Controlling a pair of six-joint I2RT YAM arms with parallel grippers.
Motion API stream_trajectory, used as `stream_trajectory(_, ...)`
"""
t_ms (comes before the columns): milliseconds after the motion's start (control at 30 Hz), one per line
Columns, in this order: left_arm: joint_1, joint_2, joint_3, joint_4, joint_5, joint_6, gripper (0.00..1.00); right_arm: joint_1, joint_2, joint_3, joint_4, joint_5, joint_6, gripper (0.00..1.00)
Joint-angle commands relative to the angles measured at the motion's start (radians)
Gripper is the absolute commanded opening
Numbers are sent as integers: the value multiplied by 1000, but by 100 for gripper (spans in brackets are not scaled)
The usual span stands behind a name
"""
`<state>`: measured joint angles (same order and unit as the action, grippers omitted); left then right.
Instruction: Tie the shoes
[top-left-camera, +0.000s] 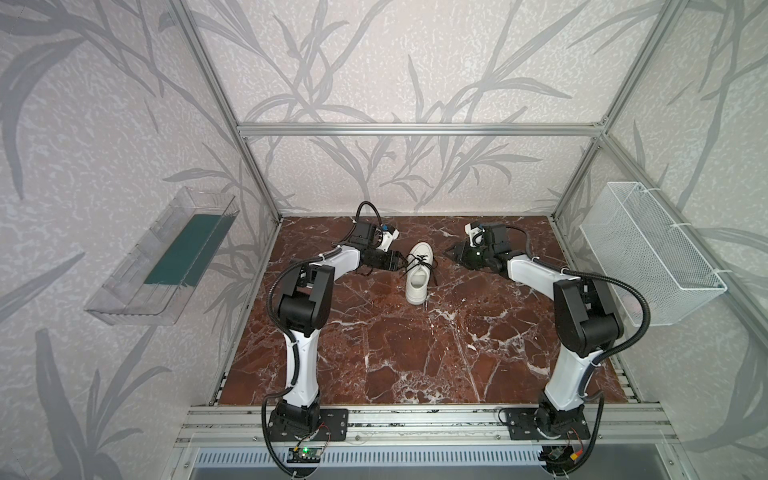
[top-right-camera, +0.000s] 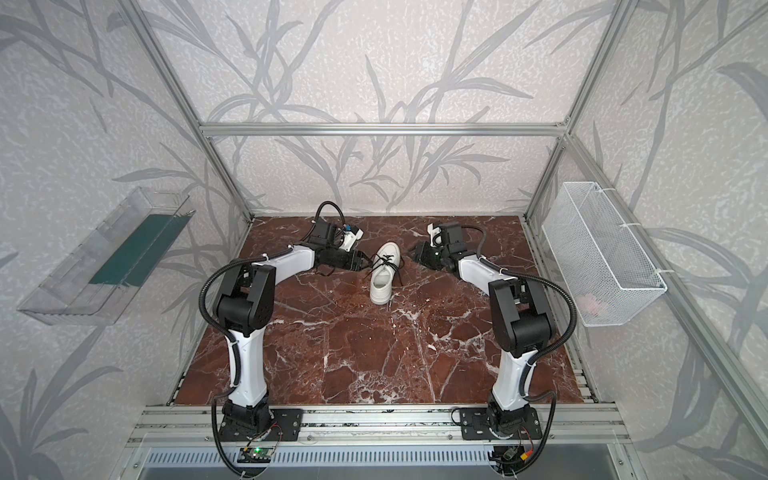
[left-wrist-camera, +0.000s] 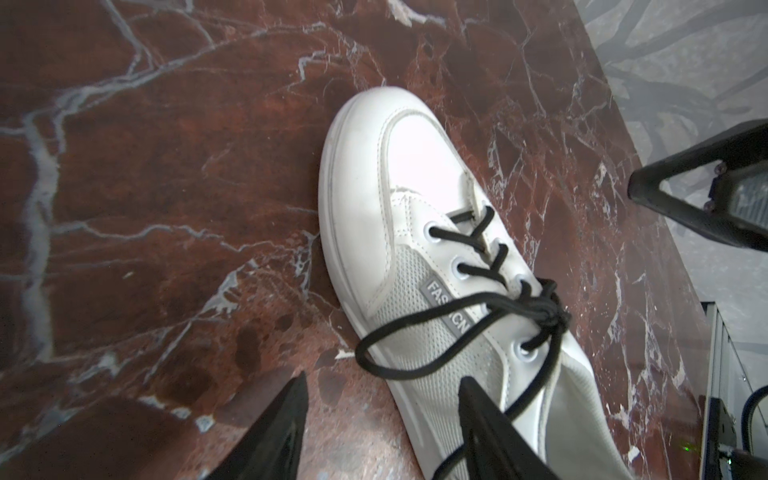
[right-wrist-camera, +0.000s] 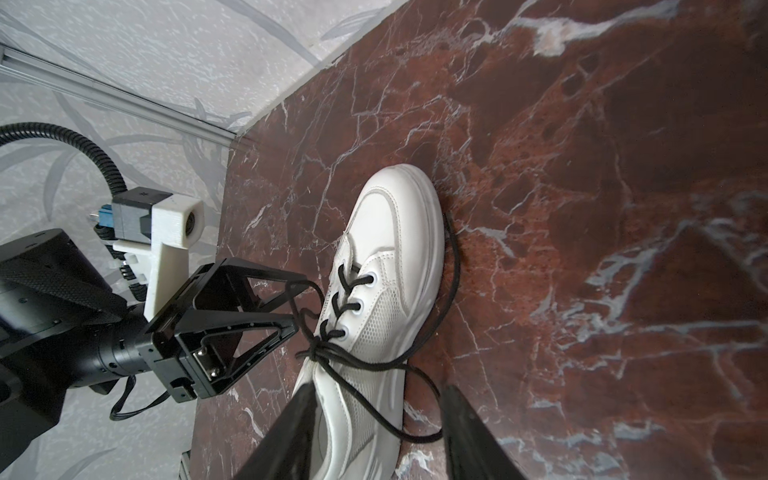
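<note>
the white shoe (top-left-camera: 419, 272) sits on the red marble surface (top-left-camera: 415, 353), toward the back, between the two arms. its black laces (left-wrist-camera: 498, 316) are knotted, with loops hanging off both sides. the left gripper (top-left-camera: 402, 262) is just beside the shoe, jaws apart, holding nothing. the right gripper (top-left-camera: 451, 252) is near the other side, jaws apart too.

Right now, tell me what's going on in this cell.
Two robot arms flank a white sneaker on the marble table. Its black laces are knotted into a bow. The left hand sits open by a loop, the right hand open and clear of the shoe. Neither holds anything.
</note>
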<state>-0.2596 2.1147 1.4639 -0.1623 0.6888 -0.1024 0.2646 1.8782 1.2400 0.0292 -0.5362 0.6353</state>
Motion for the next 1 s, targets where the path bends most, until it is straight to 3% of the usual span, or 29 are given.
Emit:
stream_trajectory(0, 5, -19, -16, 96, 11, -64, 60, 9, 21, 60, -50, -54, -35, 49)
stream_trajectory(200, 6, 15, -51, 228, 50, -159, 56, 57, 57, 136, -108, -62, -75, 50)
stream_trajectory(533, 3, 16, -152, 378, -23, -257, 56, 85, 105, 221, -130, -80, -74, 50)
stream_trajectory(967, -16, 71, -201, 593, -18, -428, 48, 118, 154, 287, -167, -84, -79, 50)
